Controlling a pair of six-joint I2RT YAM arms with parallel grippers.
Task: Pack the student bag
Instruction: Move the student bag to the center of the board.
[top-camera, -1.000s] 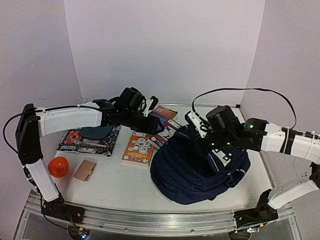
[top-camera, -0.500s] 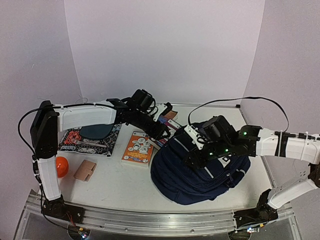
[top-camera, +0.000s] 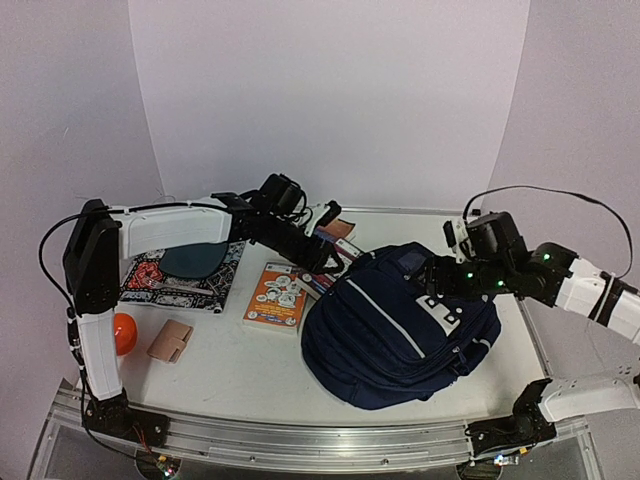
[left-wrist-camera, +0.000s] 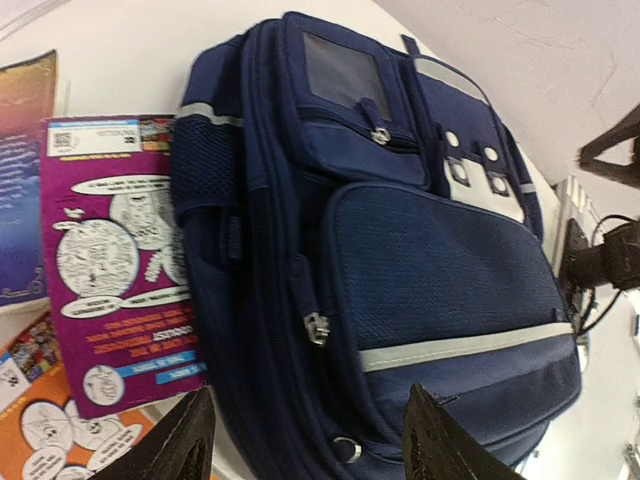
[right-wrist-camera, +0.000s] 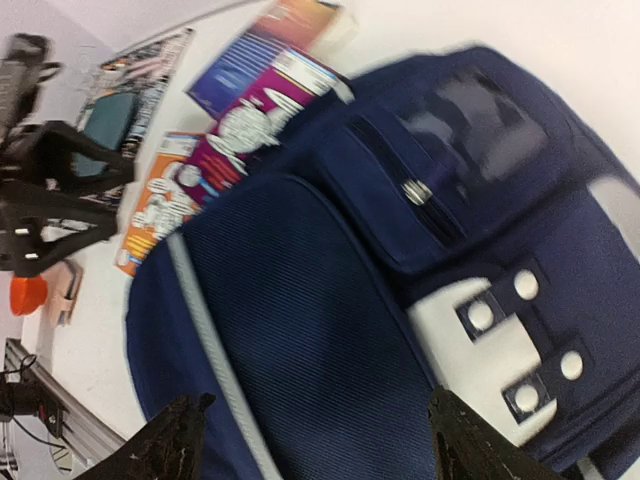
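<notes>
Navy-blue fabric backpack (top-camera: 395, 335) lying front-up, left gripper (left-wrist-camera: 312, 442) facing it, fingers wide, holding nothing, right gripper (right-wrist-camera: 320, 445) equally wide, empty.

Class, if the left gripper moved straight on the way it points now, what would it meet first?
The left gripper would probably hit the backpack first, near its zip; depth is unclear.

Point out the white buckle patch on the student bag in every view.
Top external: the white buckle patch is right of centre, on the right-hand part of the student bag.
Left wrist: the patch is upper right, above the large front pocket.
Right wrist: the patch is lower right.
Shared landmark: the orange book, left of the bag in each picture.
</notes>
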